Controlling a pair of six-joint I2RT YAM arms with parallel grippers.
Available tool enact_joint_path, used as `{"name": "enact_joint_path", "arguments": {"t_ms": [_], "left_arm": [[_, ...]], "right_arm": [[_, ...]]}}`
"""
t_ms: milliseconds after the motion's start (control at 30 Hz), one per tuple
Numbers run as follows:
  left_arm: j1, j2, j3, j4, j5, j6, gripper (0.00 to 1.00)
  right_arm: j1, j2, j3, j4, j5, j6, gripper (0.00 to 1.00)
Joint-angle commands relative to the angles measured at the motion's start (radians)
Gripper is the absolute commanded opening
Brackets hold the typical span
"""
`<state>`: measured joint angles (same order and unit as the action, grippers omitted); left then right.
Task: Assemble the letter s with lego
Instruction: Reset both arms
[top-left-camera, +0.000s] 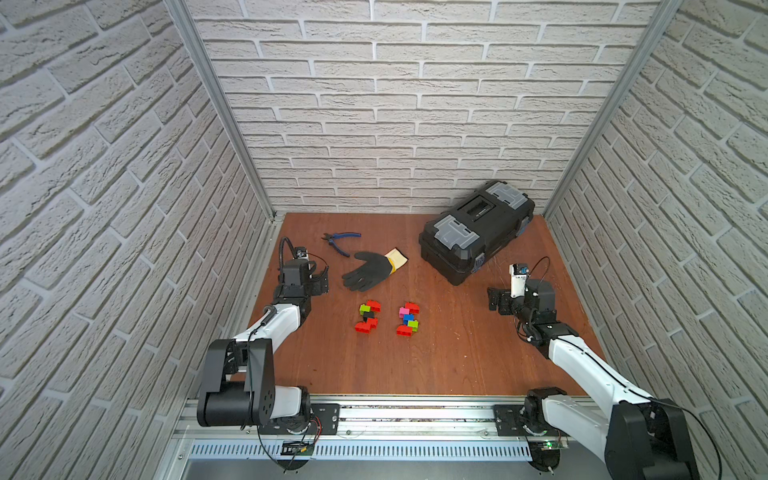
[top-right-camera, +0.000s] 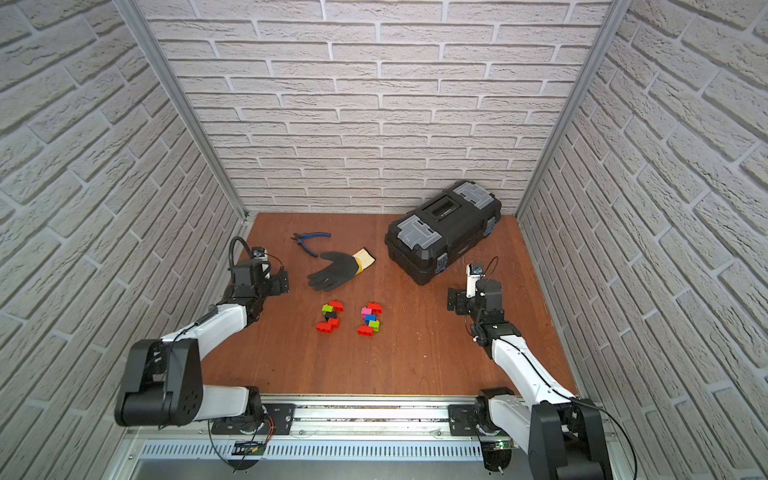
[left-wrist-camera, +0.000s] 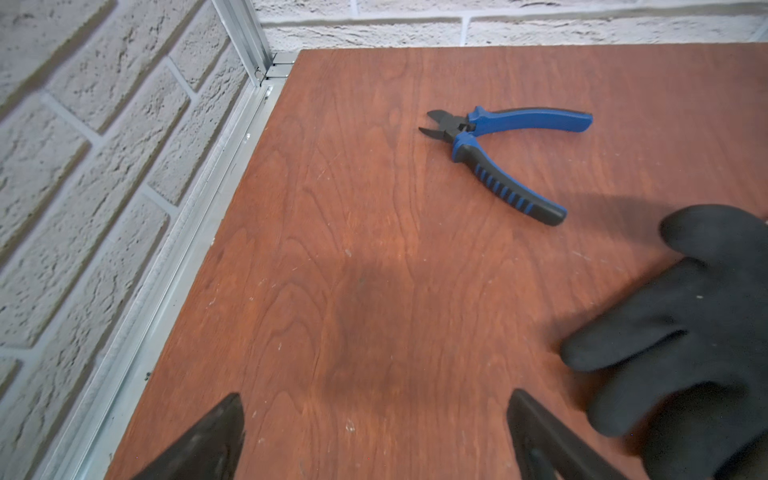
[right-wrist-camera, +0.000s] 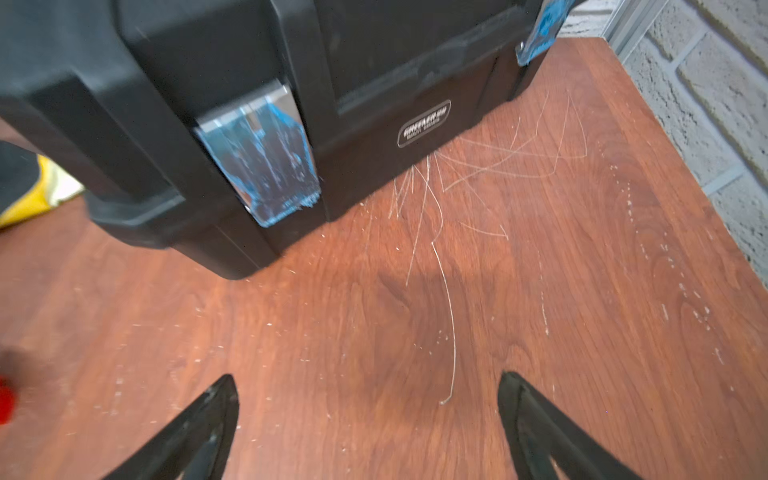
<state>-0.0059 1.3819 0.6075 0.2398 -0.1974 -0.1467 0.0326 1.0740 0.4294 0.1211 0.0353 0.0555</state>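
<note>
In both top views the lego (top-left-camera: 408, 320) lies in two small clusters side by side in the middle of the table (top-left-camera: 415, 365), nothing touching it. The left gripper (top-left-camera: 322, 277) hangs off to the left near the glove (top-left-camera: 370, 270). The right gripper (top-left-camera: 495, 300) sits well out to the right, just in front of the toolbox (top-left-camera: 478, 230).

Over to the left wrist view: jaws spread wide and empty above bare wood, pliers (left-wrist-camera: 498, 153) ahead with handles splayed, glove fingers beside one fingertip.

Right wrist view now: jaws wide apart too, gripping nothing, toolbox close ahead over scratched wood. There's a red blur at the frame edge, too smeared to name.
</note>
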Motion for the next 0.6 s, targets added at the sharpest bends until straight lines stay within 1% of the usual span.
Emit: {"name": "enact_joint_path", "arguments": {"t_ms": [0,133,233,400,567], "left_arm": [[0.014,0.047,-0.038,0.180,-0.017,0.025,0.98],[0.026,0.108,-0.055,0.277,0.024,0.035,0.98],[0.033,0.135,-0.029,0.271,0.041,0.056,0.98],[0.048,0.176,-0.045,0.354,0.089,0.070,0.98],[0.061,0.171,-0.050,0.355,0.110,0.061,0.98]], "right_arm": [[-0.003,0.031,-0.020,0.197,0.043,-0.046,0.99],[-0.006,0.120,-0.029,0.314,0.066,-0.073,1.00],[-0.007,0.197,-0.039,0.422,0.043,-0.074,1.00],[-0.011,0.289,0.007,0.488,0.040,-0.093,1.00],[-0.020,0.410,0.028,0.578,-0.006,-0.082,1.00]]}}
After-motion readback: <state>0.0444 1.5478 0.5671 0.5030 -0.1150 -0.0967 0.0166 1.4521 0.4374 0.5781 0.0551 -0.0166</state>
